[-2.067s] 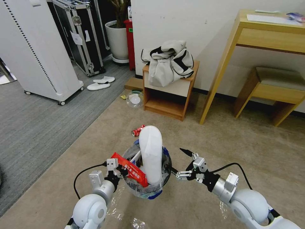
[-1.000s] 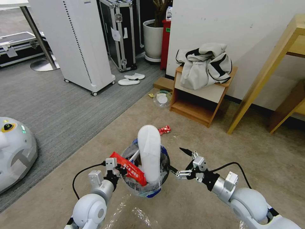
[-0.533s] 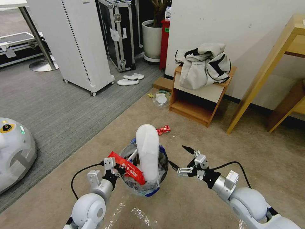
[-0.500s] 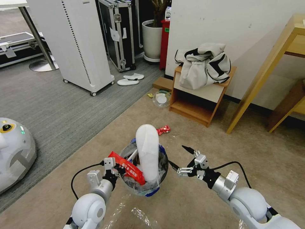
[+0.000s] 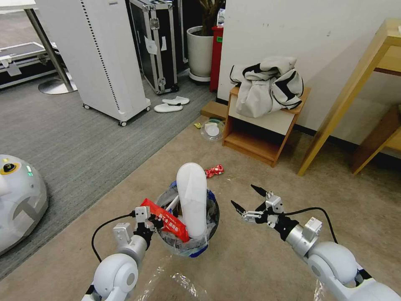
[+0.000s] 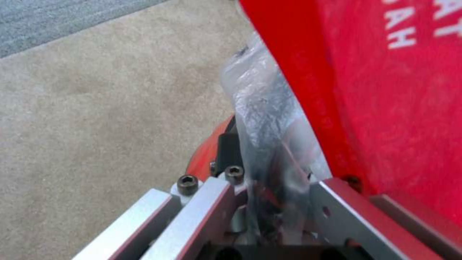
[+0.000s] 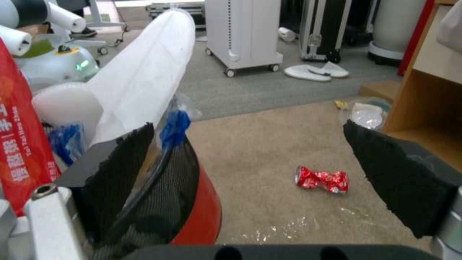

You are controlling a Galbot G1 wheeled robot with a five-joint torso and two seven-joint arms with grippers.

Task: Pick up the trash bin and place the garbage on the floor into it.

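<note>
The black and red trash bin (image 5: 193, 250) hangs just above the beige floor (image 5: 267, 175), holding an upright white slipper (image 5: 191, 196) and a red snack wrapper (image 5: 165, 219). My left gripper (image 5: 151, 220) is shut on the bin's near-left rim; up close, its fingers (image 6: 212, 195) pinch the clear liner and rim. My right gripper (image 5: 243, 195) hovers open to the right of the bin, apart from it. A crushed red can (image 5: 214, 170) lies on the floor beyond the bin; it also lies between the open right fingers (image 7: 129, 155) as the can (image 7: 321, 179).
Two white slippers (image 5: 169, 104) lie on the grey carpet near a wheeled white cabinet (image 5: 100, 62). A clear container (image 5: 212, 129) and a brown carton (image 5: 214, 109) sit beside the wooden side table (image 5: 259, 133) with a jacket on top. Another white robot (image 5: 16, 200) is at the left.
The view swung left over two seconds as the camera turned. In the last half second my right gripper moved right and forward, away from the bin; the bin shifted slightly left.
</note>
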